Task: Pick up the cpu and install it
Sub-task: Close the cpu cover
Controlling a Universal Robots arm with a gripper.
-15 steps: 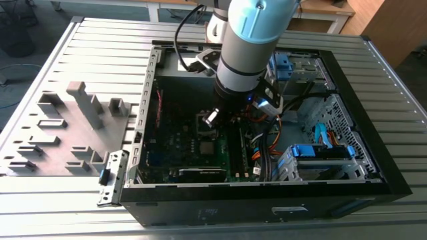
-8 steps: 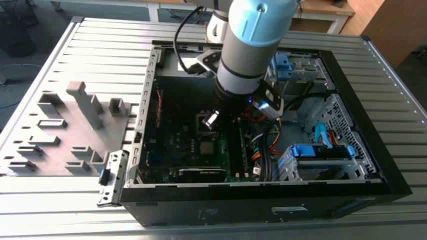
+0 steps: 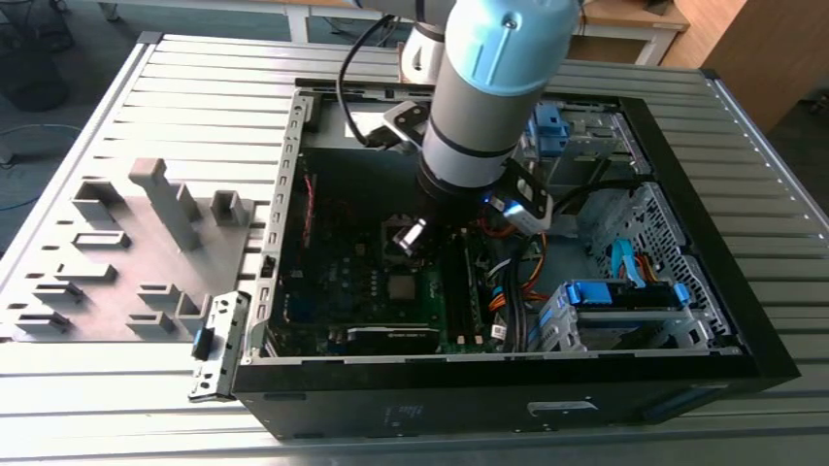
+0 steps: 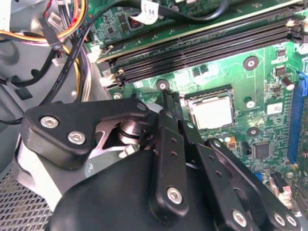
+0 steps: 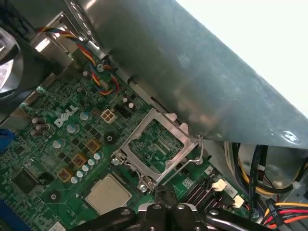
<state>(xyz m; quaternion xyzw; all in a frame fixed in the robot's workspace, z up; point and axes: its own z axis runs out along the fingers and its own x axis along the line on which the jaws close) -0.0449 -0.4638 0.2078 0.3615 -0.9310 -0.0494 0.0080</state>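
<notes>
- The cpu [image 4: 210, 111], a silvery square, lies flat on the green board [image 4: 269, 72] inside the open computer case [image 3: 518, 362]. No fingers are on it.
- In the first wrist view the cpu [image 5: 108, 193] sits just beside a silver metal frame [image 5: 155, 144] with a thin wire lever along one edge.
- The gripper [image 4: 167, 98] hangs over the board with its two slim black fingers pressed together and nothing between them. Its tips are near one side of the cpu and apart from it.
- In the first wrist view the gripper [image 5: 166, 193] points toward the near corner of the frame. Whether it touches the board cannot be told.
- The arm [image 3: 499, 97], pale blue and grey, reaches down into the middle of the case.
- Long black memory slots [image 4: 202, 48] run past the right side of the cpu in the exterior view, with bundled cables [image 4: 72, 29] beyond them.
- A grey rack of blocks [image 3: 130, 252] rests on the slatted table [image 3: 194, 87] at the exterior view's left of the case.
</notes>
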